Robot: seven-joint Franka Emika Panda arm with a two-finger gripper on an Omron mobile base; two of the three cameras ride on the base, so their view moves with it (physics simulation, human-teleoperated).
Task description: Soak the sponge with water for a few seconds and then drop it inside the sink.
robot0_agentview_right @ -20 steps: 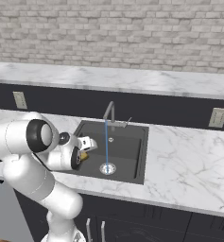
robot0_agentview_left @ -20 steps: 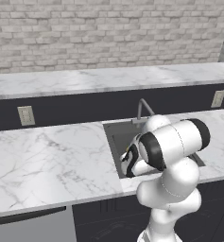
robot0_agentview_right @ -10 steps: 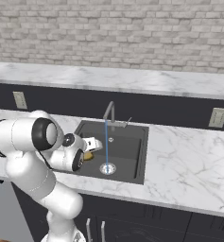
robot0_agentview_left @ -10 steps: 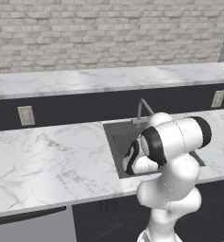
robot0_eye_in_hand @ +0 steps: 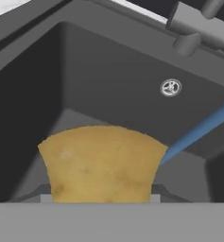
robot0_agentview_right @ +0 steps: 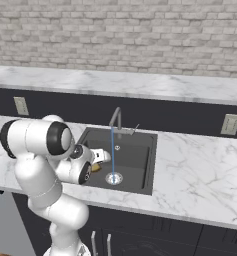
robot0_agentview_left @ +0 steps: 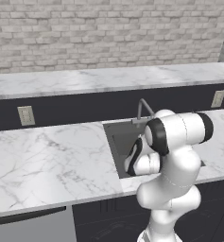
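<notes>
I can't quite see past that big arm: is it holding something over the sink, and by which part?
Yes, the end effector holds the sponge, gripped at its near end; the far end sticks out toward the water.

one sponge (robot0_eye_in_hand: 101, 163), one sink (robot0_agentview_right: 140, 145), two outlets (robot0_agentview_right: 230, 124)

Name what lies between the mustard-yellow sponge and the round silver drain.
In the right base view, only the bare dark grey sink floor lies between the mustard-yellow sponge and the round silver drain.

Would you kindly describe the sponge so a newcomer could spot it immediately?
Find the dark grey recessed sink in the white marble counter. Over its left half, the robot's fingers hold a small mustard-yellow sponge block beside the thin blue water stream. It is the only yellow thing there.
</notes>
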